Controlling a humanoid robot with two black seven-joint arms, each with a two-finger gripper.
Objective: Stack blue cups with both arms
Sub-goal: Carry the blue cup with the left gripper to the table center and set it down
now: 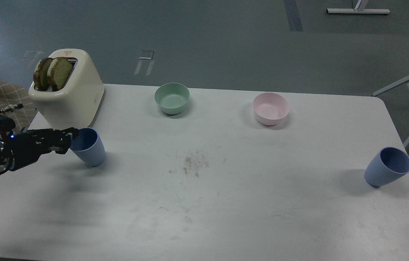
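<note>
Two blue cups stand upright on the white table (226, 203). The left cup (90, 148) stands in front of the toaster; the right cup (387, 167) stands near the table's right edge. My left arm comes in from the left, and its gripper (67, 140) is at the left cup's rim, covering the rim's left side. Its dark fingers lie close together, and I cannot tell whether they grip the rim. The cup rests on the table. My right arm is out of view.
A cream toaster (70, 94) with two bread slices stands just behind the left cup. A mint-green bowl (172, 98) and a pink bowl (271, 108) sit at the back of the table. Crumbs (193, 163) lie mid-table.
</note>
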